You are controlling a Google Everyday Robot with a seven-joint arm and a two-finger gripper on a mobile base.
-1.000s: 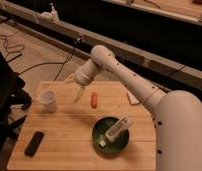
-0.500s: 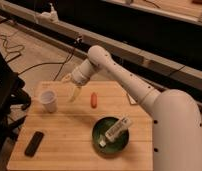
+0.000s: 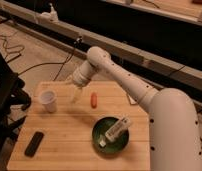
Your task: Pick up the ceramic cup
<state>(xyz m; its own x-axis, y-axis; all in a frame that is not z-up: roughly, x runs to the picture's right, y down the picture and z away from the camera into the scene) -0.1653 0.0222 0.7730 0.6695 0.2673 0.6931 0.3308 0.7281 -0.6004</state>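
Observation:
The ceramic cup [image 3: 48, 100] is small, white and handleless, standing upright near the left side of the wooden table [image 3: 69, 132]. My gripper [image 3: 76, 95] hangs from the white arm above the table's back part, to the right of the cup and apart from it. It holds nothing that I can see.
An orange-red sausage-shaped object [image 3: 94, 100] lies right of the gripper. A green plate [image 3: 101, 142] with a white rectangular block [image 3: 117, 129] sits at the front right. A black flat device [image 3: 34, 143] lies at the front left. A dark chair [image 3: 4, 95] stands left of the table.
The gripper has shifted slightly left, toward the cup. The cup and other objects have not moved.

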